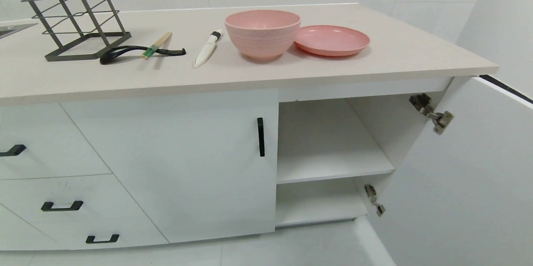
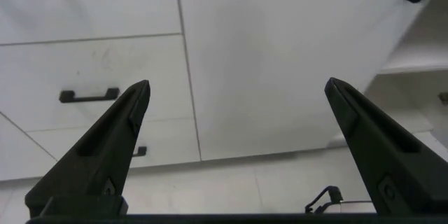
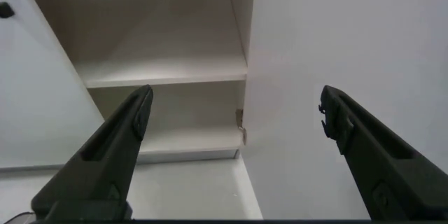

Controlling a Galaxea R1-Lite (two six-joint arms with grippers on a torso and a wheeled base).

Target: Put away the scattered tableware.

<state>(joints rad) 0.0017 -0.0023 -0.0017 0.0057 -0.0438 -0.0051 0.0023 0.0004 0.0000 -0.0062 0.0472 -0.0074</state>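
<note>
- Bowl (image 1: 262, 33) and plate (image 1: 332, 40) sit touching on the tabletop (image 1: 395, 66), right above the open cabinet, likely bound for its shelf (image 1: 329, 157).
- Knife (image 1: 207, 50), chopsticks (image 1: 156, 45) and ladle (image 1: 125, 52) lie loose beside the rack (image 1: 70, 12); the chopsticks cross the ladle's handle.
- Door (image 1: 470, 182) is swung wide, so the shelf is reachable.
- Left gripper (image 2: 238, 87) is spread wide and empty, held low facing the drawers (image 2: 91, 63).
- Right gripper (image 3: 236, 91) is also spread and empty, facing the shelf. It looks ready for a first pick, with nothing put away yet.

Head view high, angled down on counter (image 1: 408, 55) and open cabinet (image 1: 329, 149), wrist views low, right sharing that cabinet, left the drawers (image 1: 54, 187).
</note>
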